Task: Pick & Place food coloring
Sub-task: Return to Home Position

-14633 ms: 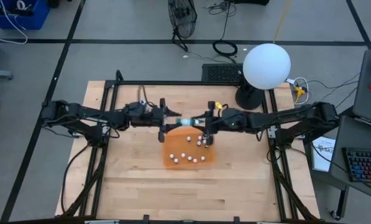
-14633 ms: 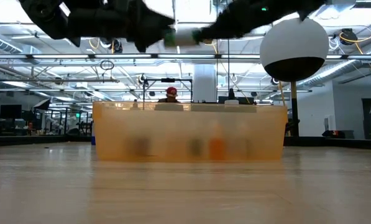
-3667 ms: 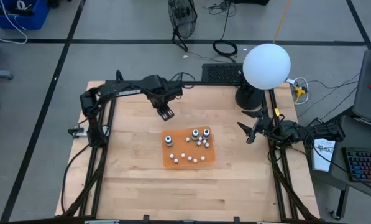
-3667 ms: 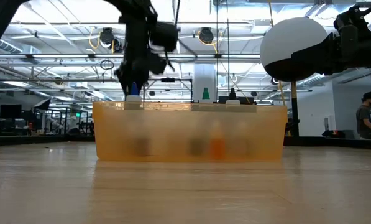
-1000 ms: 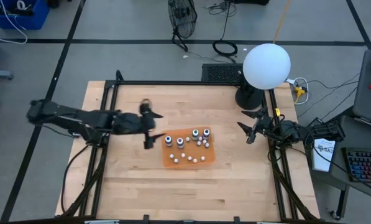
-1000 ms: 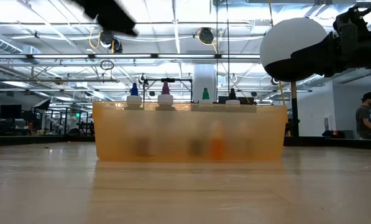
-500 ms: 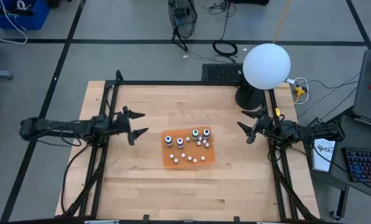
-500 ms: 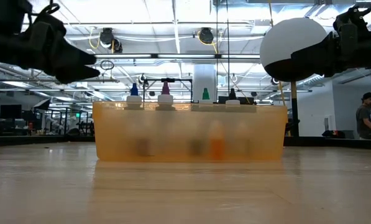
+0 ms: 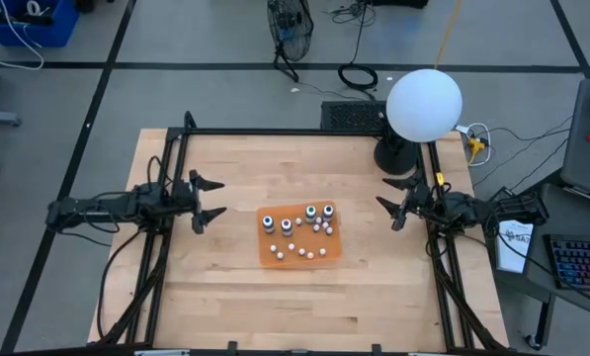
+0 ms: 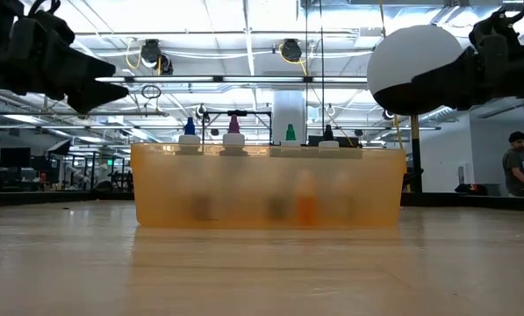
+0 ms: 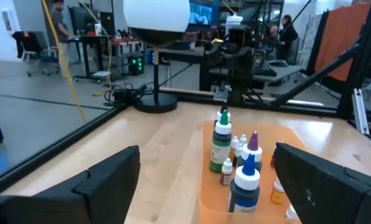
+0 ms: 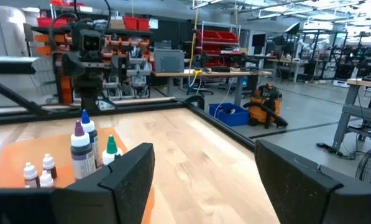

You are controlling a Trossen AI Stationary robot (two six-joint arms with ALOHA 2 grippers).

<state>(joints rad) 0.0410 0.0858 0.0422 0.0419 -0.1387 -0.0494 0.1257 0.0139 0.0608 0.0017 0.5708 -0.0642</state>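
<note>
Left tool (image 9: 208, 198): fingers spread wide, nothing held, at its own edge of the worktop (image 9: 225, 297). Right tool (image 9: 388, 212): part open and empty, at the opposite edge. Food coloring bottles (image 9: 286, 225): four, upright in the orange bin (image 9: 275, 257), ahead of both tools, between them, close together. Homing note: probably near done; retract level, away from the bin, never across the caps.

Wooden table (image 9: 225, 287), orange bin (image 9: 265, 244) near centre

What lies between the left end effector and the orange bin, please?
Only bare table, per the high view, separates left end effector and orange bin.
</note>
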